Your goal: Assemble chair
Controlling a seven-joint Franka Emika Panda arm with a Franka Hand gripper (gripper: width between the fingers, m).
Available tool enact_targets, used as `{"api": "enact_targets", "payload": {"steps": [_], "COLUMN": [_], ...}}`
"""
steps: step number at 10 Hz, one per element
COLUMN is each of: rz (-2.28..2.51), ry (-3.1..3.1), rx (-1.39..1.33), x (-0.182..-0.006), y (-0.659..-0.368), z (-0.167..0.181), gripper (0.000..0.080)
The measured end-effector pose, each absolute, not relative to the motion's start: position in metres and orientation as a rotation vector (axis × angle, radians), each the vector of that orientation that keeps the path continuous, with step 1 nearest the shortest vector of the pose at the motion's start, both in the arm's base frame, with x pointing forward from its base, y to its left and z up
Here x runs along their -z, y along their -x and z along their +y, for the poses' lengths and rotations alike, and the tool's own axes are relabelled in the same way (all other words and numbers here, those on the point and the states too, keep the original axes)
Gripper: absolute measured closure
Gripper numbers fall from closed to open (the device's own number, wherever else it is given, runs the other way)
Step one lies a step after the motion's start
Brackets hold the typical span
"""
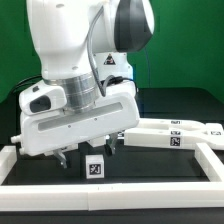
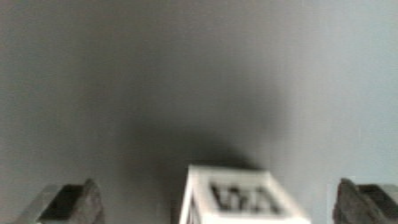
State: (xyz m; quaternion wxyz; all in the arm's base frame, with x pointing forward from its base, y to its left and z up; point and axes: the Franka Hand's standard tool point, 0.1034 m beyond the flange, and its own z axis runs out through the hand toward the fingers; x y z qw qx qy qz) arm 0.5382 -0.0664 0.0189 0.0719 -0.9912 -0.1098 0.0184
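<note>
Exterior view, black table (image 1: 150,165) (white rails (image 1: 110,196) around), green backdrop (image 1: 20,40), gripper (image 1: 87,150) spread over tagged block (image 1: 95,168).

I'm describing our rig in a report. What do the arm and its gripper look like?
The arm is glossy white with thick, rounded links, a black round cap on one joint and a grey ring at the wrist. The gripper has a wide, boxy white body and two short dark fingers.

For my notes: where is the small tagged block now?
The small tagged block sits under the open tool, on the exterior view's left of the long white pieces.
</note>
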Motion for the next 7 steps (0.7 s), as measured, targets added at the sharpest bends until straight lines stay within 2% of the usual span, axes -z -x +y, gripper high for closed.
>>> {"api": "enact_targets", "payload": {"steps": [1, 4, 6, 7], "rz": [-0.252, -0.253, -0.255, -0.255], "ry": [2.973, 2.979, 2.979, 2.978], "rx": [-0.033, -0.021, -0.02, -0.02], "x": [-0.0159, -0.008, -0.0081, -0.0081], "y": [-0.5466, -0.5451, -0.5453, -0.5453], "z": [-0.0697, -0.0703, -0.0701, -0.0701], "gripper": [0.015, 0.015, 0.0415, 0.0415]}}
